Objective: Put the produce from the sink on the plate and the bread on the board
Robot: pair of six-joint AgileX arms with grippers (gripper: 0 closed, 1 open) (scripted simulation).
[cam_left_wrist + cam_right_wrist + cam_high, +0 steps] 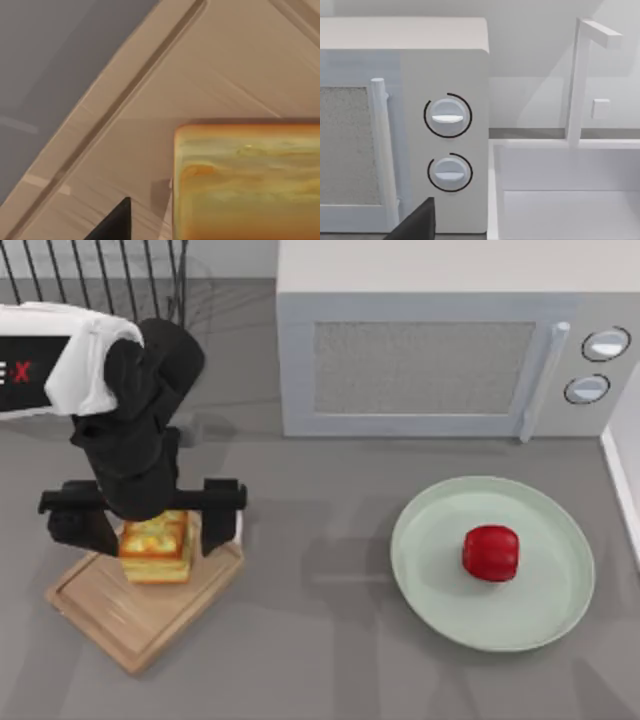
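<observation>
My left pincer (150, 523) straddles the bread (156, 547) on the board (120, 615); whether it grips or has let go, I cannot tell. The red pepper (491, 552) sits on the plate (430, 590). Risk: lifting while clenched would drag the bread off. Legible marking: a red "X" on the arm.

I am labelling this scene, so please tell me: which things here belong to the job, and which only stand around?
Job: bread on the board, left gripper around it; produce on the plate.
Standing around: microwave, sink, wire rack.
</observation>
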